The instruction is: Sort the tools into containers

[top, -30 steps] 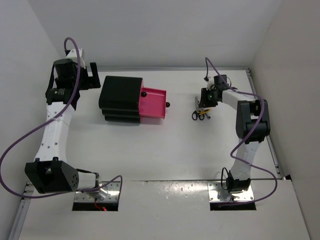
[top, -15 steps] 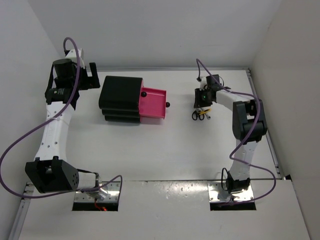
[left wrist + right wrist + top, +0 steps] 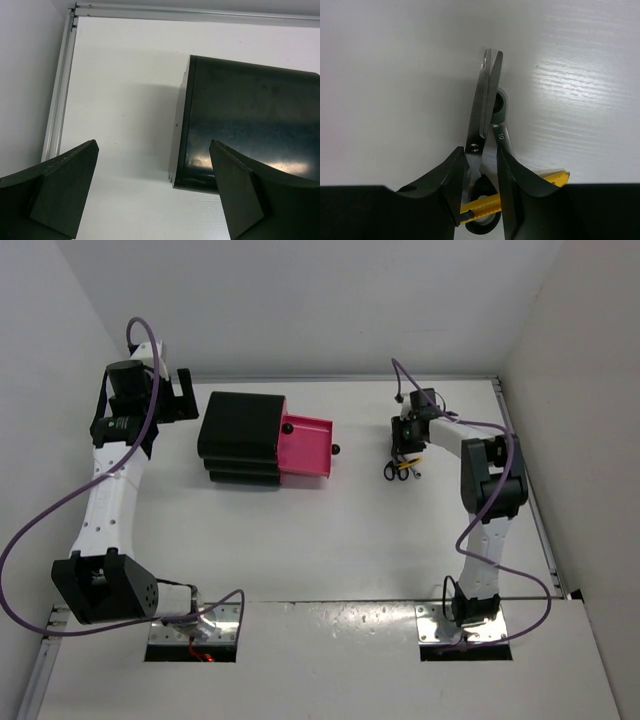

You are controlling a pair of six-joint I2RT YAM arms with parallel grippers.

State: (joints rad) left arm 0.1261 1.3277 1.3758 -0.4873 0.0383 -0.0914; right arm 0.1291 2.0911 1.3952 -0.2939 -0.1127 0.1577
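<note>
Scissors (image 3: 481, 107), one silver wrench (image 3: 501, 134), one yellow tool (image 3: 555, 178)

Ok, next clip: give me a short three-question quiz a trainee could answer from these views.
1. True or false: one drawer is pulled out of the cabinet.
2. What lies between the fingers of the right gripper? A) a hammer B) the scissors C) nothing
3. What number is stamped on the silver tool?
Key: 1 true; 2 B; 3 10.
</note>
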